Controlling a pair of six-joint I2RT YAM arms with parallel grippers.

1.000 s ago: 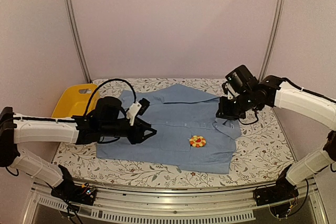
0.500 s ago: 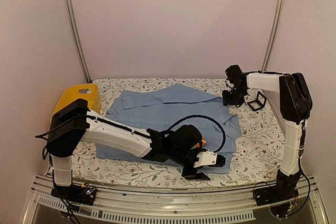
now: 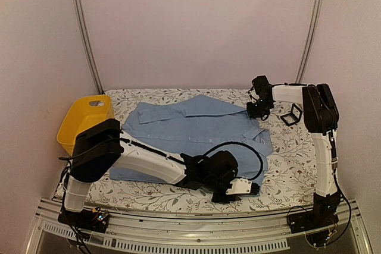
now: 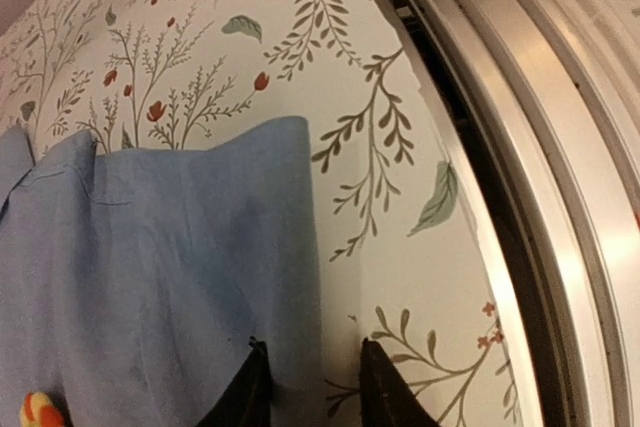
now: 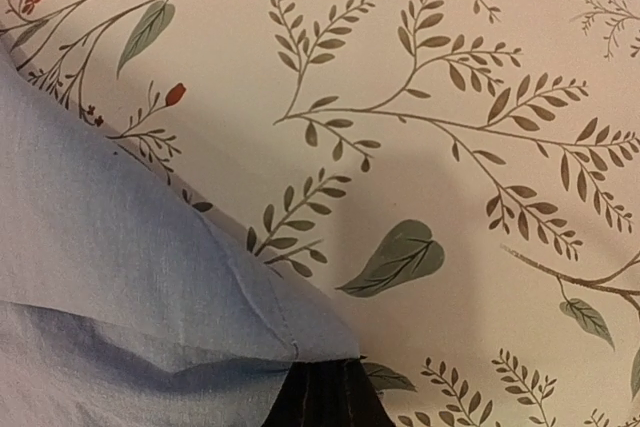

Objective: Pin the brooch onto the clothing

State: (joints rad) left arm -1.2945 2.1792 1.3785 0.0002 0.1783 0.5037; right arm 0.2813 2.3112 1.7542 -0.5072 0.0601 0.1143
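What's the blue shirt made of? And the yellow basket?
The shirt looks like thin woven cloth, matte: the wrist views show fine weave, stitched hems and soft folds. The basket looks like hard plastic, smooth and slightly shiny, with a moulded handle hole; too far away to be sure.

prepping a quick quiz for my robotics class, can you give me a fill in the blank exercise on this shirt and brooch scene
1. The shirt spread out flat is light ___ in colour.
2. In the top view, the yellow basket stands to the ___ of the shirt.
3. In the top view, the black square frame lies to the ___ of the shirt.
4. In the left wrist view, the brooch shows only at the bottom ___ corner.

Missing words: blue; left; right; left
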